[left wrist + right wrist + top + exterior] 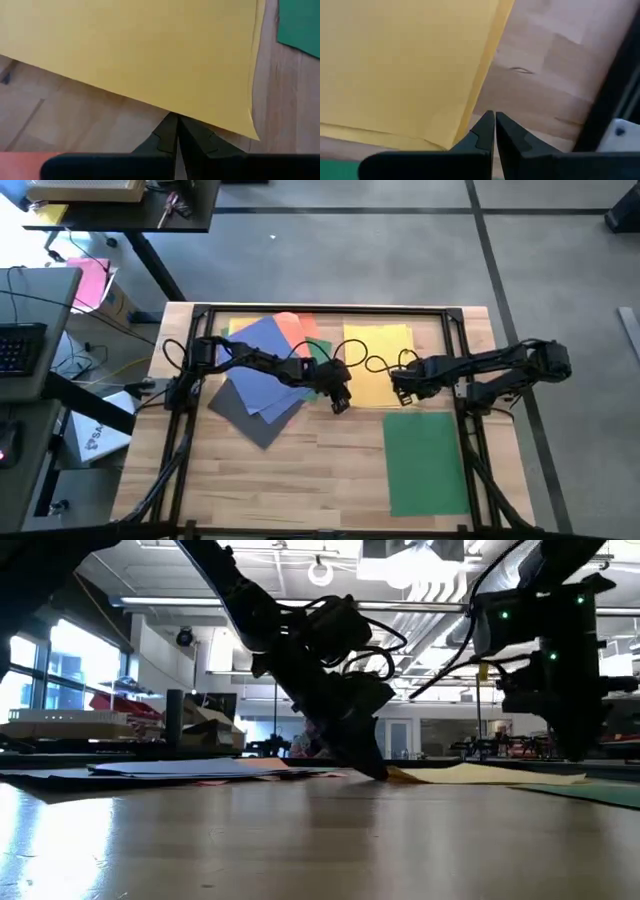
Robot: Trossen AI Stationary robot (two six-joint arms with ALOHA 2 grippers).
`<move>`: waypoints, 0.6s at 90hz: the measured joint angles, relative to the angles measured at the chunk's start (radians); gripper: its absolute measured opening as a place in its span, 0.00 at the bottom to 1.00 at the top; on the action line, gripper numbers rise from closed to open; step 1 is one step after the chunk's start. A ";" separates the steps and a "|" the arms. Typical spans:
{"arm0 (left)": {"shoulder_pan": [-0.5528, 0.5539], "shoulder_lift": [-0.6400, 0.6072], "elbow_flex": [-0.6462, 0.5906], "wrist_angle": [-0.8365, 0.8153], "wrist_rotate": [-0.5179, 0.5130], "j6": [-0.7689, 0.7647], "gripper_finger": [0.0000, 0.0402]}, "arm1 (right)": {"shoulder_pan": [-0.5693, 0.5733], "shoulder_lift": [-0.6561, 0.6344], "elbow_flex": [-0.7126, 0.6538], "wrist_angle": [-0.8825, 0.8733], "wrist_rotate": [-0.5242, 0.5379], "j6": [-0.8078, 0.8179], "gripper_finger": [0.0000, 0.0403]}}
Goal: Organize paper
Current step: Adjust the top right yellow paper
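High view gives you the yellow sheet (pixel 378 360) flat mid-desk (pixel 300 480), long axis running away from you. Your left hand (pixel 341 402), closed and empty, angles down at its near-left corner; right hand (pixel 404 394), closed, hovers opposite.

The wooden table (pixel 300 470) has pale butcher-block planks and a dark metal frame (pixel 330 309) running along its far edge and down both side edges. Beyond its left edge stands a desk with a dark keyboard (pixel 18 348). Near the far left corner, on the grey floor, sits a cardboard box (pixel 118 302) with a bright pink sheet (pixel 88 283) on it. A white box (pixel 100 430) lies by the left edge.
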State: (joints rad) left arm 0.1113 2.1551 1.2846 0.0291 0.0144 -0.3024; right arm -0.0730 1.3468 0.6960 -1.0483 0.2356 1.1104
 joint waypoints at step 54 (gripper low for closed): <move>-0.038 -0.191 -0.002 -0.346 -0.256 0.071 0.00 | -0.054 0.000 -0.325 1.011 0.220 -0.197 0.00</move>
State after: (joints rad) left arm 0.0734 1.9637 1.2827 -0.3169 -0.2420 -0.2310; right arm -0.1269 1.3472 0.3706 -0.0371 0.4559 0.9136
